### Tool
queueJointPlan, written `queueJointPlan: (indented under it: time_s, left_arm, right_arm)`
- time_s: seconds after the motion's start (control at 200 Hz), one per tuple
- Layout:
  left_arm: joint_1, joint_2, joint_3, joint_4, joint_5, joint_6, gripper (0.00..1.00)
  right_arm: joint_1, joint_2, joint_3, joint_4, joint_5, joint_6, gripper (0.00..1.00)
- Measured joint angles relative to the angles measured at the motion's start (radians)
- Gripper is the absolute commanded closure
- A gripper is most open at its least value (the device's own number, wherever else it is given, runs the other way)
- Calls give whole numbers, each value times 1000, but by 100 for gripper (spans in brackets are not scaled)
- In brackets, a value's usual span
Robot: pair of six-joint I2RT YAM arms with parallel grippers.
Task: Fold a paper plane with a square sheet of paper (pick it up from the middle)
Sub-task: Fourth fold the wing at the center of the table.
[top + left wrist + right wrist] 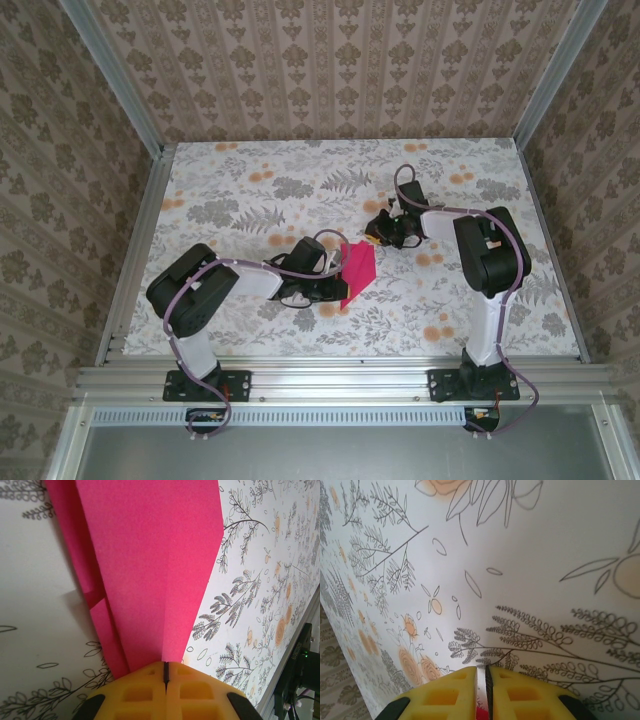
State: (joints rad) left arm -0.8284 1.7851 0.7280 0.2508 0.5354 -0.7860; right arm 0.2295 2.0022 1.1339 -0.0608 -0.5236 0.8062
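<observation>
Bending at the elbow, the left arm is reaching inward, the left gripper [165, 669] pinching the narrow end of the paper plane [150, 570] at the middle of the table [230, 335]. The right gripper [481, 674] is hovering near, its jaws almost pressed together.

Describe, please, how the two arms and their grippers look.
Both the left arm and right arm have white links, bulky black joint housings and a lilac cable looped alongside. The left gripper and right gripper have yellow fingers moulded with square recesses.
</observation>
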Motion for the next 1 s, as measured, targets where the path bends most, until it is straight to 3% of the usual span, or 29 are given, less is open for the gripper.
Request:
queueJointPlan:
  time_s: [0.255, 0.515, 0.65, 0.815, 1.0]
  left_arm:
    - [0, 0, 18, -30, 0, 8, 97]
    - [0, -75, 72, -277, -34, 56, 78]
    - [0, -154, 144, -412, -65, 83, 74]
    - [4, -228, 217, -465, -92, 100, 77]
    - [16, -174, 246, -476, -95, 110, 86]
  right_arm:
    - [-7, -48, -2, -48, 30, -43, 78]
    - [-17, -399, -127, -122, 72, -126, 69]
    - [-16, -538, -284, -121, 72, -126, 65]
    - [2, -628, -481, -104, 72, -84, 62]
    - [63, -647, -566, -46, 67, -35, 60]
